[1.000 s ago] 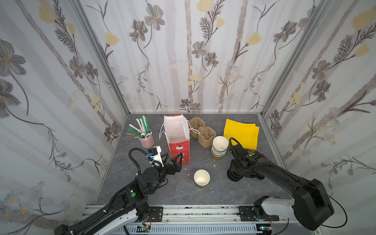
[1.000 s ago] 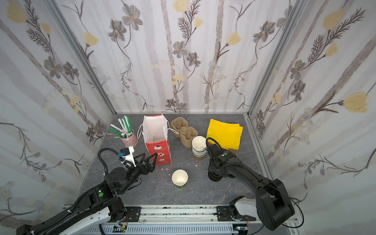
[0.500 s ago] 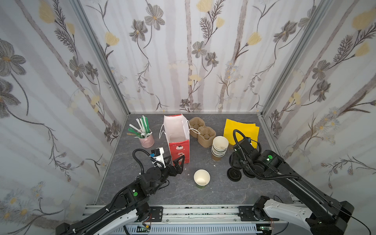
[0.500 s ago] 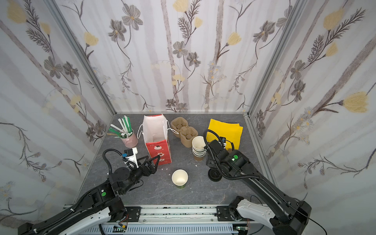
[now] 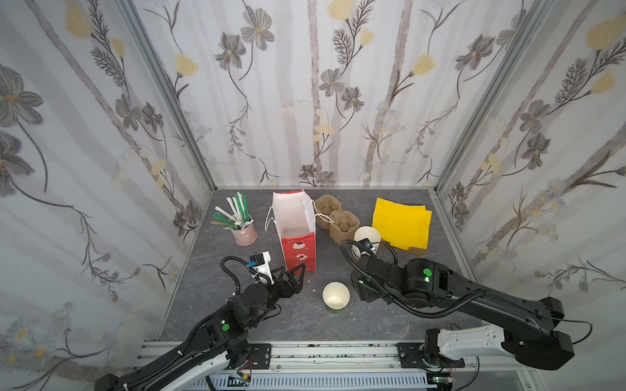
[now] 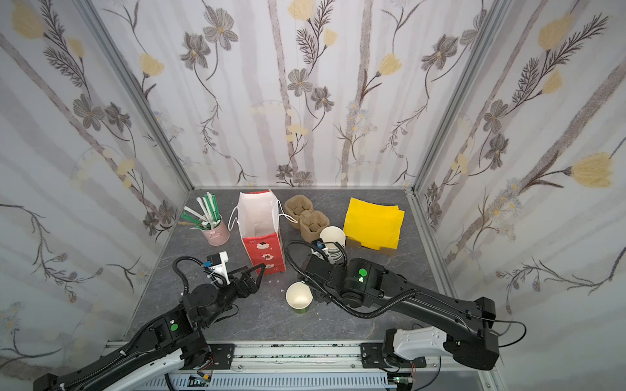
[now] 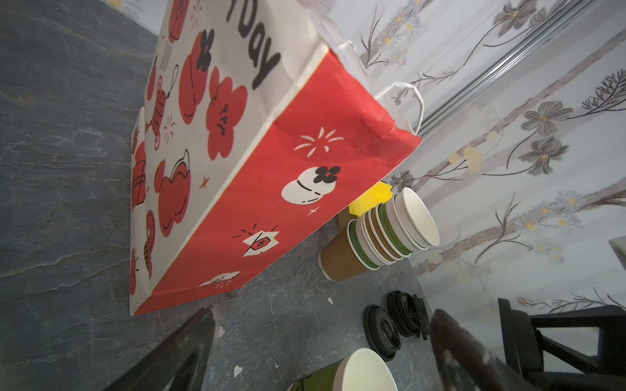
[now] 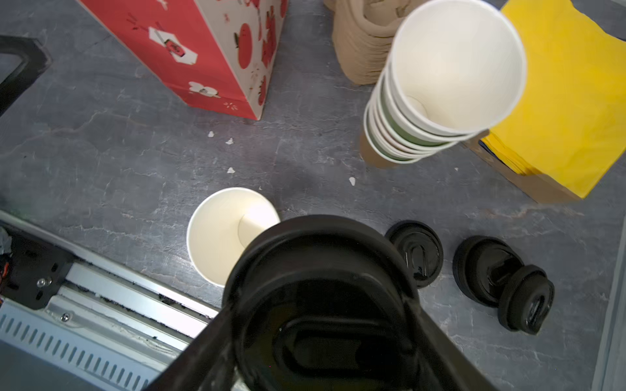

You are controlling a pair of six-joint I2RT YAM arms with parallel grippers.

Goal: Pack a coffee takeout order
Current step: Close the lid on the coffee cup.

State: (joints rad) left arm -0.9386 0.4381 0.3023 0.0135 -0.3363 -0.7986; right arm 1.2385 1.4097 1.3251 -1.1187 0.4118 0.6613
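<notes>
A lone lidless paper cup stands upright near the table's front. My right gripper is shut on a round black lid, held in the air just to the right of that cup, overlapping its rim in the right wrist view. The right arm hides its fingers in both top views. My left gripper is open and holds nothing, low by the front of the red-and-white paper bag. Yellow napkins lie at the back right. Green straws stand in a pink tin.
A stack of lidless cups stands right of the bag, with brown cardboard carriers behind it. Loose black lids lie on the table to the right of the lone cup. The metal front rail runs close by.
My right gripper has risen from the loose lids with a lid in it and swung left toward the lone cup. The left gripper has barely moved.
</notes>
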